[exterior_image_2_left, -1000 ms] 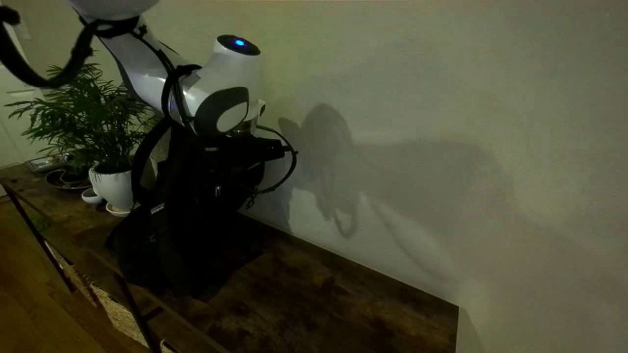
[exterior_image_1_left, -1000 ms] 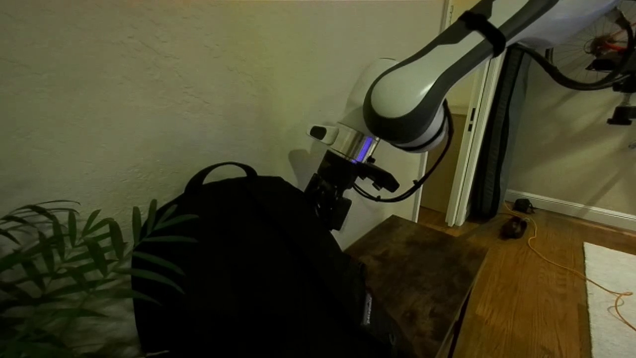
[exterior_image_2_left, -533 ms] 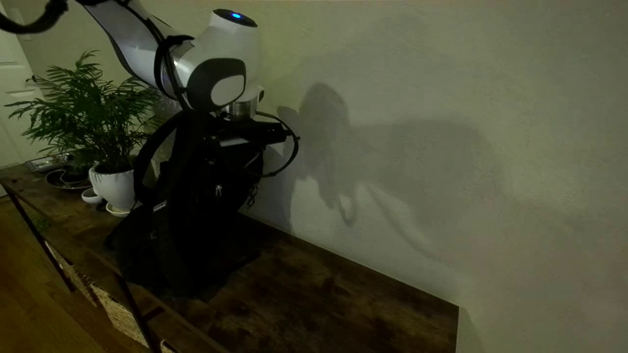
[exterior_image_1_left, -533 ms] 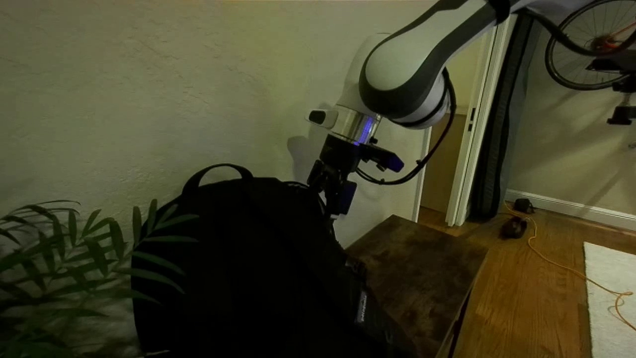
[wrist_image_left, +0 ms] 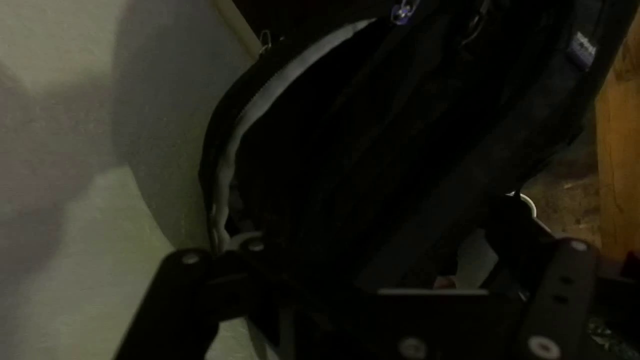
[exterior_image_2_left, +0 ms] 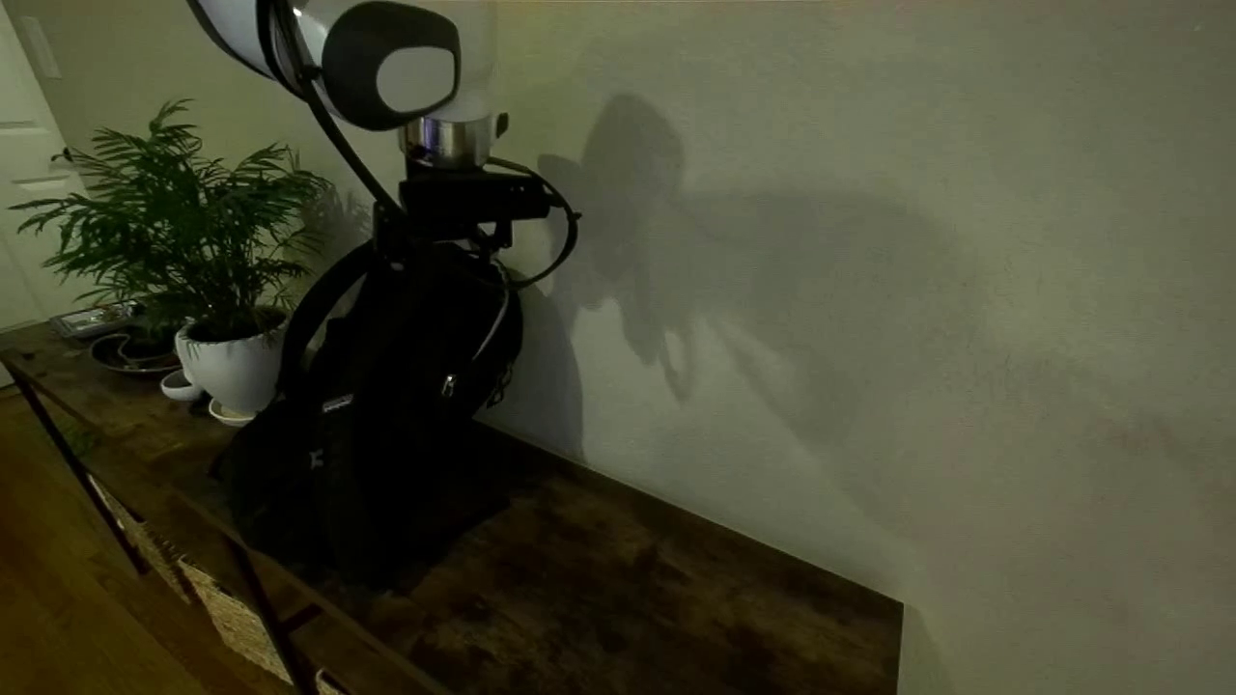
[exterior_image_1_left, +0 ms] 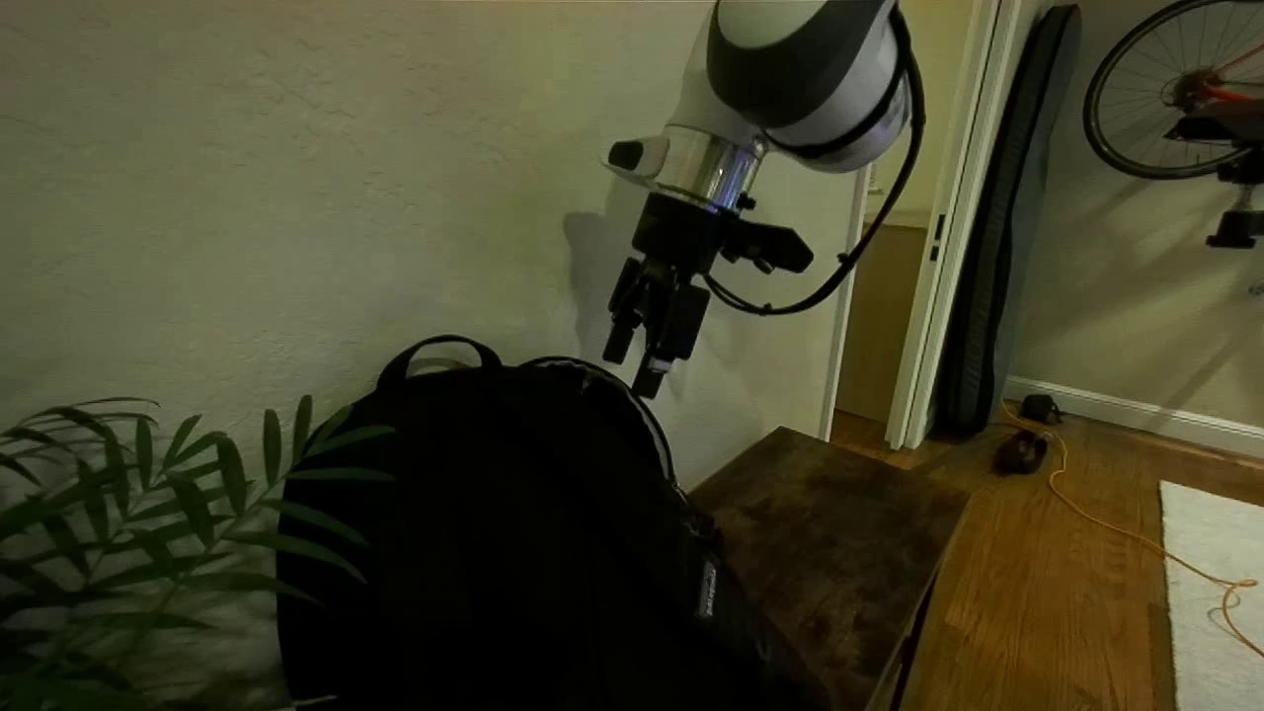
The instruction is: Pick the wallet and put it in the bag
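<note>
The bag [exterior_image_1_left: 513, 553] is stood upright on the worktop [exterior_image_2_left: 628, 579], just beside the wall [exterior_image_2_left: 917, 145]. A leafy plant [exterior_image_2_left: 193, 232] in a white pot [exterior_image_2_left: 232, 367] is placed near it, and in an exterior view the bag's edge is partly covered by fronds [exterior_image_1_left: 188, 513]. A small white bowl [exterior_image_2_left: 181, 386] and a tray [exterior_image_2_left: 94, 320] are set out on the pot's far side from the bag. A rug [exterior_image_1_left: 1220, 592] and a bicycle wheel [exterior_image_1_left: 1192, 91] are seen well apart. In the wrist view, a curved opening in the bag is bordered by a pale strip [wrist_image_left: 267, 92]. The wallet cannot be made out, so its place cannot be told.

The arm [exterior_image_2_left: 386, 72] is bent above the bag, with a cable [exterior_image_1_left: 918, 114] looped beside the wrist. The hand [exterior_image_1_left: 632, 366] is tilted downward over the bag's upper end, its fingers spread wide; whether the bag is touched cannot be told.
</note>
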`<state>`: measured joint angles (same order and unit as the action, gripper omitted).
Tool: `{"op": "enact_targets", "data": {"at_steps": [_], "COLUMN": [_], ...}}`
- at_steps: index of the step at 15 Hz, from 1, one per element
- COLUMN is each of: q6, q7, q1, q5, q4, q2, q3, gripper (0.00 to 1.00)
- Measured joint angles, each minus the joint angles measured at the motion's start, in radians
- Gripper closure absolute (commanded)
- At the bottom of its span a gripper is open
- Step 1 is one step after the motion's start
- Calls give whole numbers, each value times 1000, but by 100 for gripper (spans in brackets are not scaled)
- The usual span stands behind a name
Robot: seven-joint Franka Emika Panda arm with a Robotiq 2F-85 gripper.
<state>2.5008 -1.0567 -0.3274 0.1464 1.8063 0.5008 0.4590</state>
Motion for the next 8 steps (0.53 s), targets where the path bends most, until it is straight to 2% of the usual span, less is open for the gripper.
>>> {"op": "enact_targets", "data": {"at_steps": [3,8], "q6": [-54,-79], "q7": [69,284], "q1": [71,182], "q5": [6,-56], "q4": [5,61], "q2": [-56,-104], "q3": [-102,-277], "gripper": [0,0]}}
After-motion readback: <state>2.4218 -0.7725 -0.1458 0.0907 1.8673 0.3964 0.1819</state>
